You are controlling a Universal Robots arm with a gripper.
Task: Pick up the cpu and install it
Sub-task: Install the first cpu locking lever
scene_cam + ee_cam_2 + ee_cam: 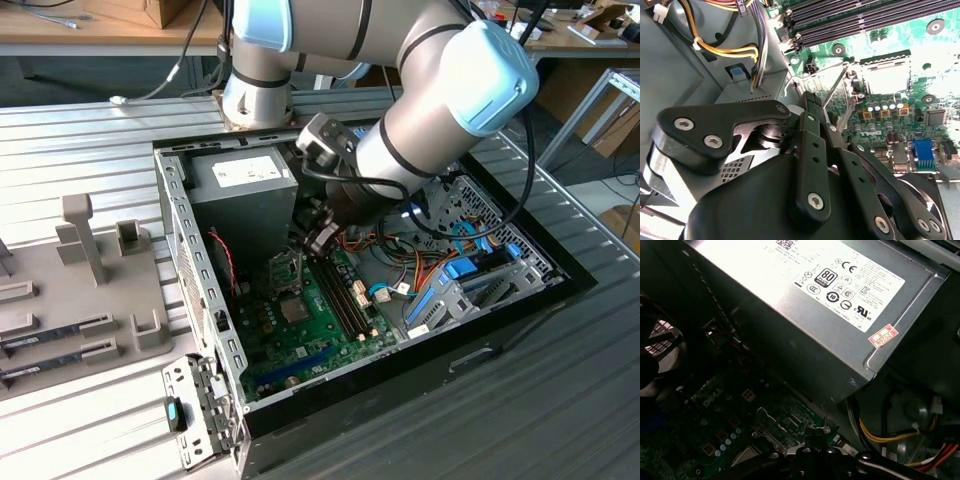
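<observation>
My gripper [318,243] reaches down into the open computer case [200,290], just above the green motherboard [300,320]. In both wrist views its black fingers meet in one narrow tip [809,100] [815,432], shut with nothing visible between them. The tip is beside the thin metal socket lever [834,90], which stands raised. Just beyond it is the square socket [885,75] [287,270], with its frame lifted. Inside the frame lies a pale, bright square; I cannot tell whether it is the cpu.
A grey power supply [245,185] [805,305] stands close behind the gripper. Long memory slots [865,12] [345,295] run beside the socket. Yellow and orange cables [735,50] hang nearby. A drive cage with blue clips [470,270] sits at the exterior view's right, a grey fixture tray [90,270] at its left.
</observation>
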